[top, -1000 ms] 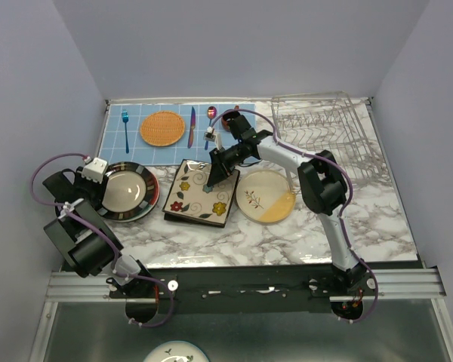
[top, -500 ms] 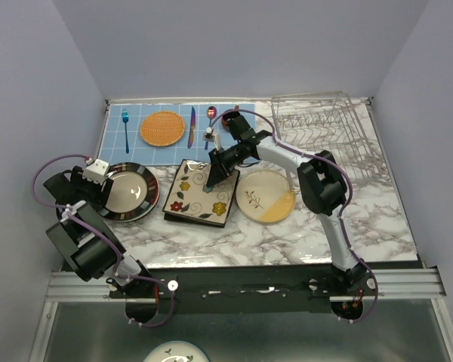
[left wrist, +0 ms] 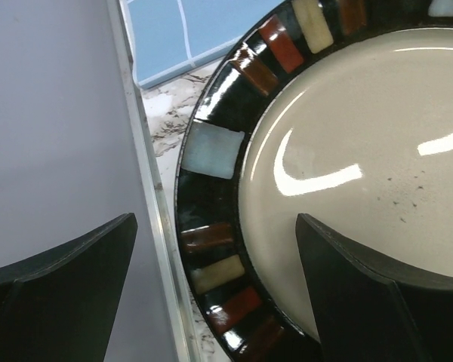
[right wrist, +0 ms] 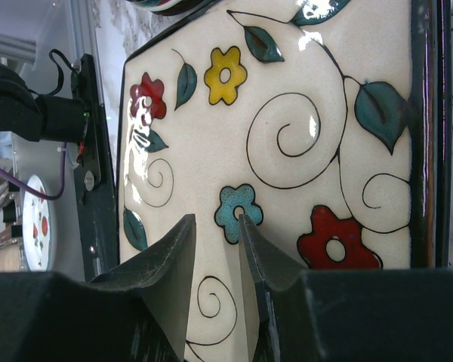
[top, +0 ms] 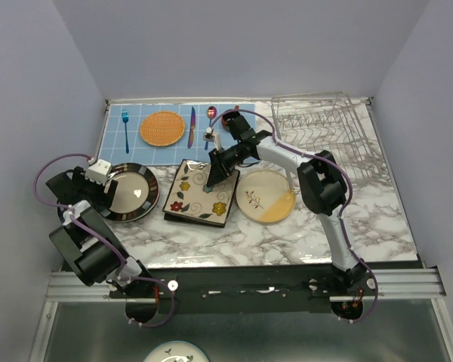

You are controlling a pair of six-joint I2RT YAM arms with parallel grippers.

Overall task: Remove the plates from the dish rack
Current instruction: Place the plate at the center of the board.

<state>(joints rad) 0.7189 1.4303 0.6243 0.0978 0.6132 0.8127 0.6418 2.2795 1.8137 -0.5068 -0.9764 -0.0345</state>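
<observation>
Left fingers (left wrist: 215, 294) are spread wide, straddling the rim of the stripe-rimmed plate (left wrist: 347, 166). Right fingers (right wrist: 215, 256) are nearly closed, grasping nothing, above the flowered plate (right wrist: 287, 128). The dish rack (top: 325, 132) stands well apart.

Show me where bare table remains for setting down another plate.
Bare marble runs along the near edge, in front of the flowered square plate and the cream round plate, and widens to the right below the dish rack. The left side is crowded: stripe-rimmed plate, blue placemat behind.
</observation>
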